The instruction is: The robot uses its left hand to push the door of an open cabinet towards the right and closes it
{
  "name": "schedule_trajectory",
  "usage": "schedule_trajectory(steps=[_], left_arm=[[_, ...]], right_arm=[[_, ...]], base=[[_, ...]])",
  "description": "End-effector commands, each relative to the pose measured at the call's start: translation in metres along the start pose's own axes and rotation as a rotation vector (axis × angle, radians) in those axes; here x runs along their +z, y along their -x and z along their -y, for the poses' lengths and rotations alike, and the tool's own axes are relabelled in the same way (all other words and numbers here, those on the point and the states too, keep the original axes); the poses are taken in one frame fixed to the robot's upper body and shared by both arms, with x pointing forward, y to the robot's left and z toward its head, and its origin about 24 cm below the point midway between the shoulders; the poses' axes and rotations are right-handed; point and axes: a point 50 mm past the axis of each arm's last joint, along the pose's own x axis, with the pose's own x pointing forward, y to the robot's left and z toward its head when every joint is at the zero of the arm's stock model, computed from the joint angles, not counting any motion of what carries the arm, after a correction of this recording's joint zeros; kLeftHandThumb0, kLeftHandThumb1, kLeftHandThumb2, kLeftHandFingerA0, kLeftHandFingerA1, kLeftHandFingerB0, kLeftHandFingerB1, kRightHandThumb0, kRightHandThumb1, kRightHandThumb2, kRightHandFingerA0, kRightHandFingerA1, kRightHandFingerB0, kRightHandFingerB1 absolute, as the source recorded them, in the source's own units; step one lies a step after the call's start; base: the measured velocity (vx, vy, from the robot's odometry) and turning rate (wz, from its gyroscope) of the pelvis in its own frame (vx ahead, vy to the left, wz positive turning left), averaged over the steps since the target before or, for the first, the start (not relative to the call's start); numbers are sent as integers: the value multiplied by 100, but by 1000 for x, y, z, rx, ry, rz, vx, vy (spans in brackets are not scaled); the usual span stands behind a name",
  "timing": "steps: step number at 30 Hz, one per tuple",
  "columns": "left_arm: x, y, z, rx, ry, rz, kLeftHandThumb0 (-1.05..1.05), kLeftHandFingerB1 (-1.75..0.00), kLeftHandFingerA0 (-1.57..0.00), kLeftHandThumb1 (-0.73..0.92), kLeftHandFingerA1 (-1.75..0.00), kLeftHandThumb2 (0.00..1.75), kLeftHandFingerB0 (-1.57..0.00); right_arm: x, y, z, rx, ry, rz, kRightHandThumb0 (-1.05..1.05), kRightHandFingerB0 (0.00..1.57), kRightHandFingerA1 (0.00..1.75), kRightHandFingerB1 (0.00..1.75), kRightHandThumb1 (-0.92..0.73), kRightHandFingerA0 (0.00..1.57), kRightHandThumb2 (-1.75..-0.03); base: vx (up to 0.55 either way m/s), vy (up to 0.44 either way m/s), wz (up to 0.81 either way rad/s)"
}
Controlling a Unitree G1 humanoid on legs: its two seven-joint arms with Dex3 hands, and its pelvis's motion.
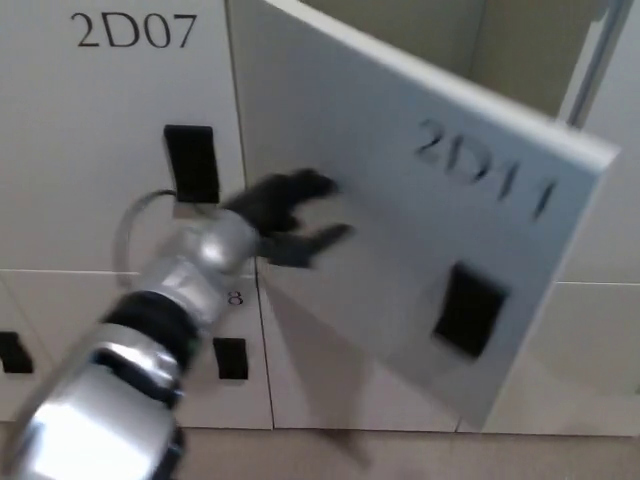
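The left hand (290,215), fingers spread and holding nothing, points its fingertips at the outer face of the door (420,230) marked 2D11. The door stands partway across the cabinet (500,50), its right edge well short of shut, so the rightward push looks roughly half done.

This looks like a locker room. A wall of white lockers (100,140) has black number labels like 2D07 (135,30), and every door has a small black lock (190,162).
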Motion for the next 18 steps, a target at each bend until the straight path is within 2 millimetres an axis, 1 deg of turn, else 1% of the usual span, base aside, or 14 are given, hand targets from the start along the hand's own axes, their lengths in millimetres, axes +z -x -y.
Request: schedule_trajectory(steps=[1,2,4,5,6,7,8,9,10,11,12,15,17,18], left_arm=[[295,104,127,-554,-265,1172,77,-75,-61,92,-86,85,-45],[313,137,125,-529,-251,1318,105,-89,-93,64,-100,127,-73],[321,183,121,-473,-217,1514,105,-85,-95,64,-97,120,-74],[316,185,120,-451,-215,1527,105,-85,-95,64,-97,120,-74],[308,182,115,-446,-216,1506,77,-73,-69,79,-82,122,-54],[302,180,112,-447,-217,1487,77,-73,-69,79,-82,122,-54],[291,172,106,-455,-229,1433,46,-68,-56,77,-74,118,-46],[286,169,104,-456,-237,1410,46,-68,-56,77,-74,118,-46],[273,162,98,-449,-251,1356,39,-50,-43,89,-57,67,-35],[266,159,96,-444,-255,1332,39,-50,-43,89,-57,67,-35],[251,153,90,-434,-270,1275,12,-57,-35,78,-60,115,-30],[226,144,80,-422,-283,1189,6,-53,-30,79,-56,114,-25],[193,137,67,-394,-284,1073,-7,-46,-16,76,-47,112,-13],[182,136,63,-389,-281,1046,-17,-31,-31,87,-33,65,-28]], right_arm=[[37,-6,3,-40,-101,80,-38,54,43,40,-70,60,-61],[35,-6,3,-39,-91,76,-38,54,43,40,-70,60,-61],[30,-6,4,-34,-73,65,-38,54,43,40,-70,60,-61],[28,-6,4,-32,-69,62,-38,54,43,40,-70,60,-61],[26,-5,4,-28,-63,58,-38,54,43,40,-70,60,-61],[24,-5,4,-26,-59,54,-38,54,43,40,-70,60,-61],[21,-5,3,-22,-55,49,-38,54,43,40,-70,60,-61],[20,-4,3,-20,-54,47,-38,54,43,40,-70,60,-61],[17,-4,2,-17,-53,43,-38,54,43,40,-70,60,-61],[16,-3,2,-16,-53,41,-38,54,43,40,-70,60,-61],[14,-3,2,-15,-55,37,-38,54,43,40,-70,60,-61],[11,-3,4,-18,-57,34,-38,54,43,40,-70,60,-61],[12,-3,6,-22,-59,37,-38,54,43,40,-70,60,-61],[13,-4,6,-23,-61,39,-38,54,43,40,-70,60,-61]], base=[[0,0,0],[0,0,0],[12,3,-3],[22,5,-8],[0,0,0],[0,0,0],[0,0,0],[0,0,0],[0,0,0],[0,0,0],[0,0,0],[0,0,0],[0,0,0],[0,0,0]])
